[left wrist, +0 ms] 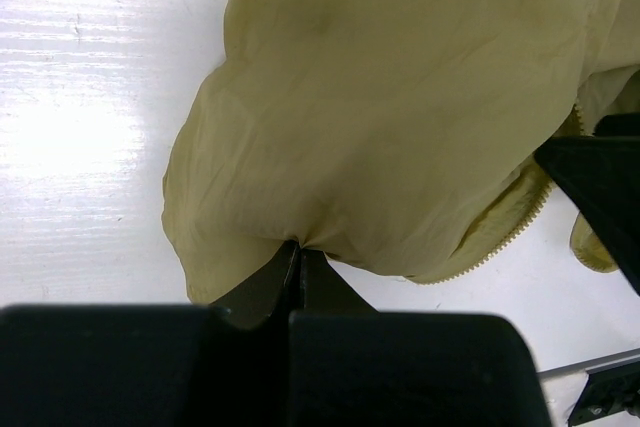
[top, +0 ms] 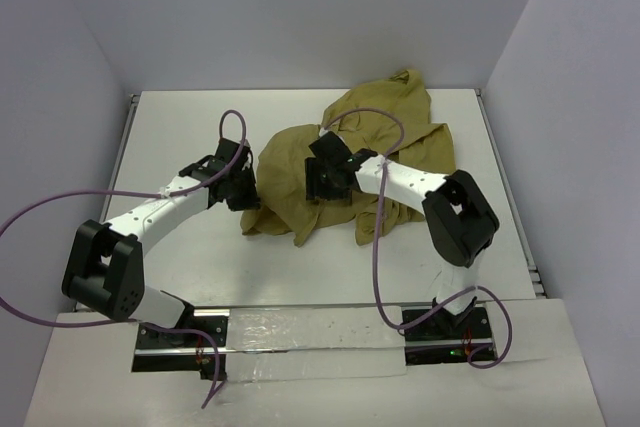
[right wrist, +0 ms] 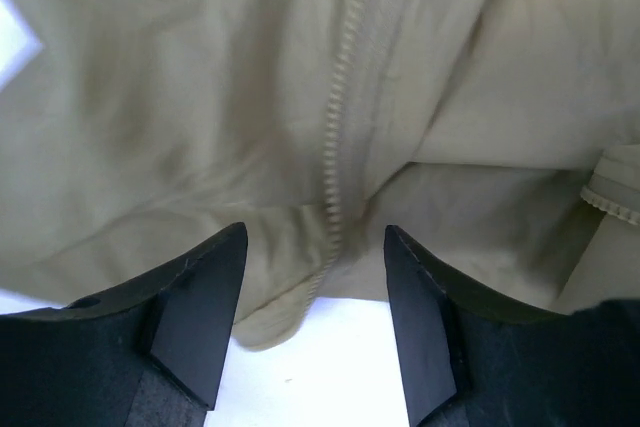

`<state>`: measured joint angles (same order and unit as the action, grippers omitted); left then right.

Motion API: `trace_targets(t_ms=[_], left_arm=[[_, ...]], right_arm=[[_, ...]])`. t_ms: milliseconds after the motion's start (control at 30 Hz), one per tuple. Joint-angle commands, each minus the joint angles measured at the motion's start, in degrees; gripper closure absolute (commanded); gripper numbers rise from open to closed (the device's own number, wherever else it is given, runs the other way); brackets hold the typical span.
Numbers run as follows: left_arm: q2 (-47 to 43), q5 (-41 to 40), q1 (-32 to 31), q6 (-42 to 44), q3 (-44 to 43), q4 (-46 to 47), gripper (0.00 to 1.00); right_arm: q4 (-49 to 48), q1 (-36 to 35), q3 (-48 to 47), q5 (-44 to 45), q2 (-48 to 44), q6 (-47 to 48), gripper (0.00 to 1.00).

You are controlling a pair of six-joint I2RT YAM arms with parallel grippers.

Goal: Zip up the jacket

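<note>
left hand pinches the jacket; right hand gapes open above it.

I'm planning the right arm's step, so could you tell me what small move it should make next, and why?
Probably lower the right gripper and close on the zipper teeth lying between its open fingers, since the left gripper pinches the jacket.

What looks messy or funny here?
The jacket is bunched in a crumpled heap on the table, not spread flat, and its zipper curves through the folds.
</note>
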<state>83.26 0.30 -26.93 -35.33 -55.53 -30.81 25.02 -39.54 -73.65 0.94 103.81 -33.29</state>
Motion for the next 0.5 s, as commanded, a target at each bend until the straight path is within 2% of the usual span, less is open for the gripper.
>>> trace_targets(t_ms=[0, 33, 167, 267, 367, 467], left_arm=[[-0.1, 0.1, 0.0, 1.0, -3.0, -0.1, 1.0], [-0.1, 0.1, 0.0, 1.0, -3.0, -0.2, 1.0], [0.2, 0.9, 0.1, 1.1, -3.6, 0.0, 1.0], [0.4, 0.5, 0.1, 1.4, -3.2, 0.1, 1.0], [0.6, 0.0, 0.2, 1.7, -2.1, 0.8, 1.0], [1.7, -4.2, 1.1, 0.7, -2.0, 1.1, 1.0]], right_arm=[[0.4, 0.0, -1.8, 2.0, 1.6, 1.7, 0.43], [0.4, 0.0, -1.7, 2.0, 1.8, 1.7, 0.44], [1.7, 0.2, -1.3, 3.6, 1.4, 2.4, 0.81], [1.2, 0.5, 0.0, 3.7, -1.2, 2.2, 0.98], [-3.9, 1.4, 3.7, -0.6, -6.1, 1.5, 1.0], [-12.0, 3.7, 9.3, -8.1, -10.6, 0.9, 1.0]])
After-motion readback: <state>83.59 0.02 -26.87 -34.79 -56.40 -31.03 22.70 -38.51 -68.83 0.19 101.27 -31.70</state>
